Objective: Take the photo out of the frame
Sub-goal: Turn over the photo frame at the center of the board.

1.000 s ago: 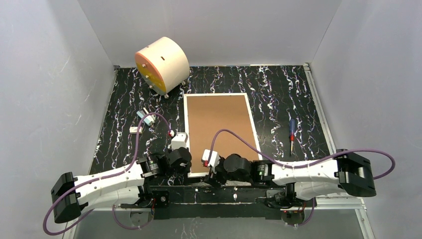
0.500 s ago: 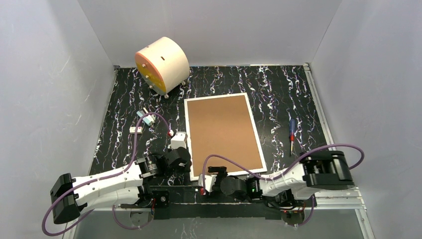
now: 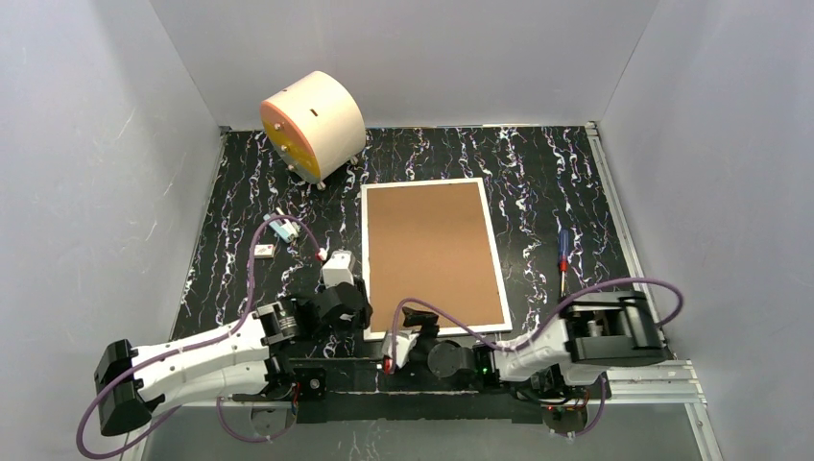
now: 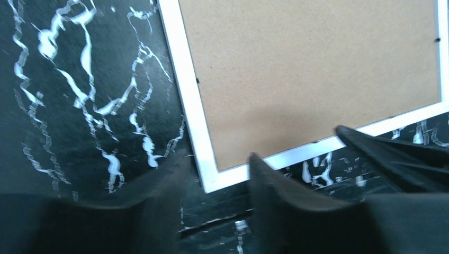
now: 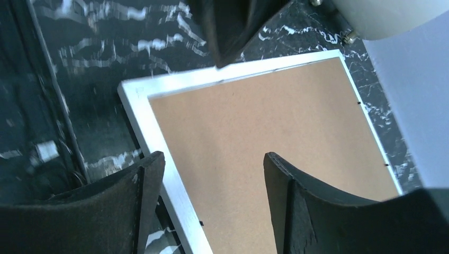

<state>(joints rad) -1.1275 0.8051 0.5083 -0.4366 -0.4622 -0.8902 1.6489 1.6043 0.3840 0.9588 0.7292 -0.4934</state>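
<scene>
At the bottom of the top view both arms lie low along the near edge of the counter (image 3: 538,163). The left arm reaches from its elbow in the lower left corner up and to the right. Its tool (image 4: 214,164) straddles the near left corner of the frame (image 3: 432,254), with the jaws a narrow gap apart and nothing clamped between them that I can see. The right arm is folded. Its elbow block sits at the lower right, and its forearm runs leftward along the counter's near edge. The right tool (image 5: 212,159) hangs just off the frame's near short side with its jaws spread wide and empty. In its wrist view a white corner of the frame sits at the upper left.

The frame lies flat in the middle of the counter, slightly skewed, with its brown back panel (image 4: 317,63) facing up. The photo does not show.

To the right of the frame, apart from it, lies a screwdriver (image 3: 562,252) with a blue and red handle. Left of the frame are a small teal-and-white piece (image 3: 282,229) and a small white block (image 3: 261,250). At the far left corner stands a cream cylinder (image 3: 312,123), its orange face turned to the left.
</scene>
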